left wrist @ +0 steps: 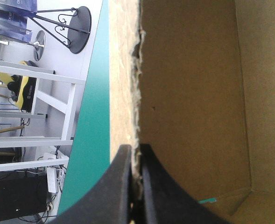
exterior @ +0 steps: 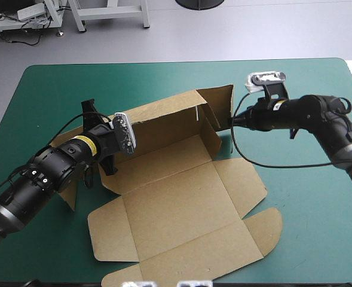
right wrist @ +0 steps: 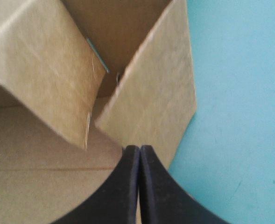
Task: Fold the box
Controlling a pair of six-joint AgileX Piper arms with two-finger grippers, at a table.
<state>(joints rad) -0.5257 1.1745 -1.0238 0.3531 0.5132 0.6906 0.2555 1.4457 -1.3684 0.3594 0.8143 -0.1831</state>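
High view: the box (exterior: 181, 203), a cut sheet of brown board, lies mid-table on the teal-green cover (exterior: 307, 197), part raised and part flat. Its far wall (exterior: 164, 116) stands up along the back and an end flap (exterior: 220, 101) is upright at the far right corner. The broad panels and the rounded tab (exterior: 265, 227) lie flat toward the near edge. I have an arm at each end of the raised wall. The left gripper (left wrist: 136, 151) is all but closed, with the ragged top edge of the wall nipped between its black fingers; the box's inside is on one side of them and the table's cover on the other. The right gripper (right wrist: 139, 150) has its fingers pressed together at the lower edge of the end flap (right wrist: 151, 98), with no board between them. A second short flap (right wrist: 48, 79) stands just beside it, and the two meet in a corner ahead of the gripper. I take the step in hand to be squaring this far right corner. To do it well, I would use the left grip only as an anchor that holds the wall upright, and swing the flap inward about its crease with the right arm, slowly and without lifting. Pulling up or outward could drag the base off the table or make the thin board slip or tear at the pinch.
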